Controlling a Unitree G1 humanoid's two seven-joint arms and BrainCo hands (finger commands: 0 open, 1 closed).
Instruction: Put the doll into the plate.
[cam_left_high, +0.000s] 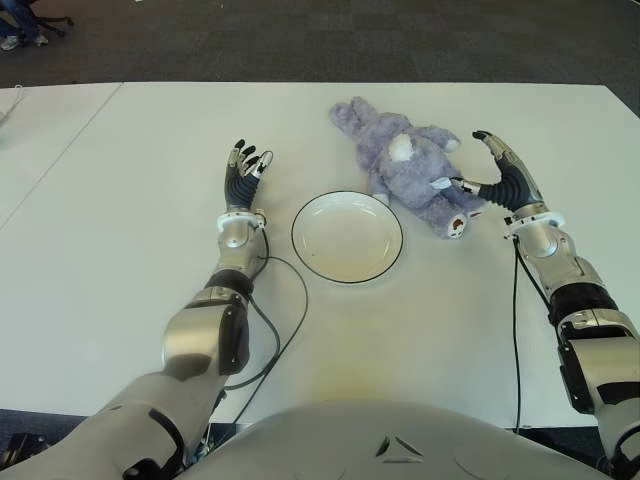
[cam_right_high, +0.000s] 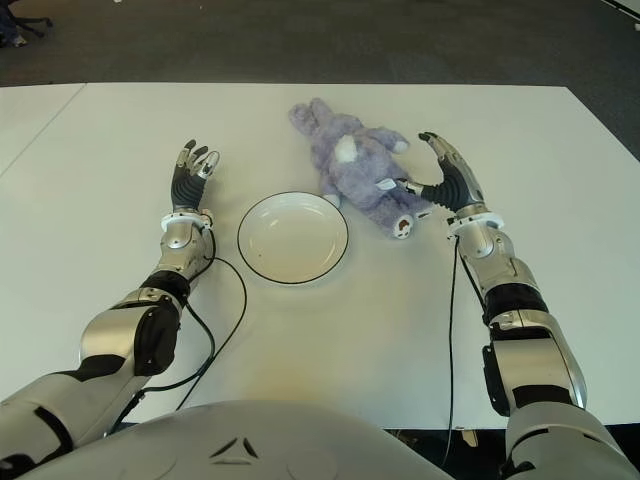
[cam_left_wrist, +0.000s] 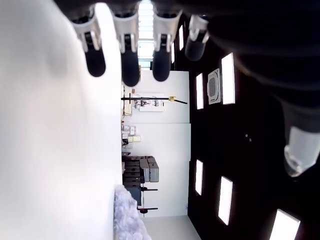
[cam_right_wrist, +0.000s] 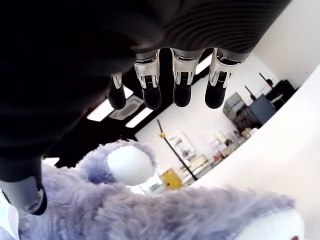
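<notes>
Doll position: plush purple rabbit doll (cam_left_high: 408, 166) is lying on the white table (cam_left_high: 120, 220), just beyond and to the right of the plate, near its rim but not inside it.
Plate condition: white plate (cam_left_high: 347, 237) with a dark rim line is sitting between my two hands, holding nothing.
Right hand: my right hand (cam_left_high: 497, 176) is standing just beside the doll on its right, palm turned toward it. My fingers (cam_right_wrist: 182, 90) are reaching out straight over the bare table and my thumb is pointing in low by the doll's foot. I am not closing on anything; whether the thumb tip is touching the fur I cannot tell.
Left hand: my left hand (cam_left_high: 244, 171) is showing left of the plate, fingers extended and relaxed, gripping nothing.
Progress: I am judging the task as barely begun. The approach to the doll looks made, but the grasp, the lift, the carry and the release into the plate are all remaining.
Markings: I am finding no readable brand, label or writing on the doll, the plate or the table. A small white tag seems to be showing on the doll near my thumb, but it is too small to read.
</notes>
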